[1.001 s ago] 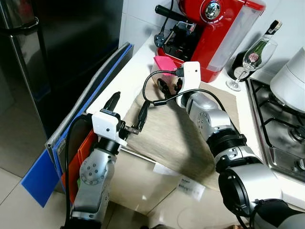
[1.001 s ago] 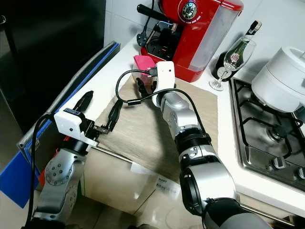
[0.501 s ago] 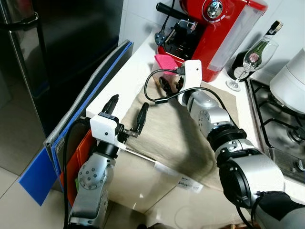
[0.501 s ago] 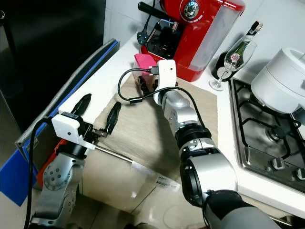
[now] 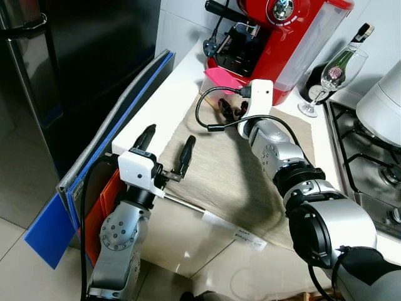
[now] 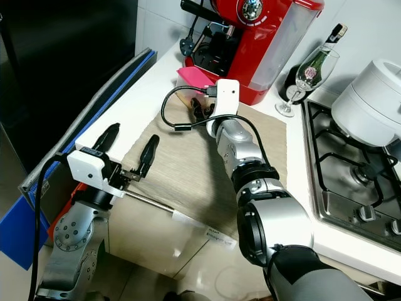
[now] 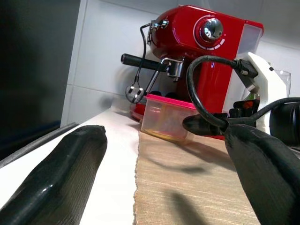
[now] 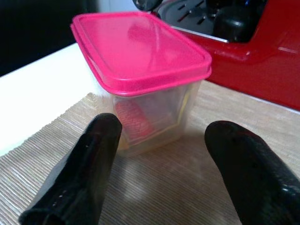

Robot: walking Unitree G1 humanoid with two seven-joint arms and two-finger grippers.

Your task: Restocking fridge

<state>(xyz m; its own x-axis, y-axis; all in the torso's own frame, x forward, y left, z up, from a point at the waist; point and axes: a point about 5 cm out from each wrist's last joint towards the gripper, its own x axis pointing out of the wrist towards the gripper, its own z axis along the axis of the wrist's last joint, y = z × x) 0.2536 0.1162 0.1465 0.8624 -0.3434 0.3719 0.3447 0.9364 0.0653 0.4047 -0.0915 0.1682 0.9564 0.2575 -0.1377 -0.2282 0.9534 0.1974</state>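
Note:
A clear plastic box with a pink lid stands on the corner of a beige mat, in front of the red coffee machine. My right gripper is open just short of the box, one finger to each side, not touching it. The same box appears in the left wrist view, beyond my open left gripper, which hovers empty over the counter's front left corner. The black fridge stands shut to the left.
Grey and blue boards lean between the fridge and the counter. A wine glass and a dark bottle stand right of the coffee machine. A gas hob and a white pot lie at the right.
My right gripper has moved a little to the right at the pink-lidded box and now straddles its front. The left gripper has stayed about where it was; the camera shifted slightly.

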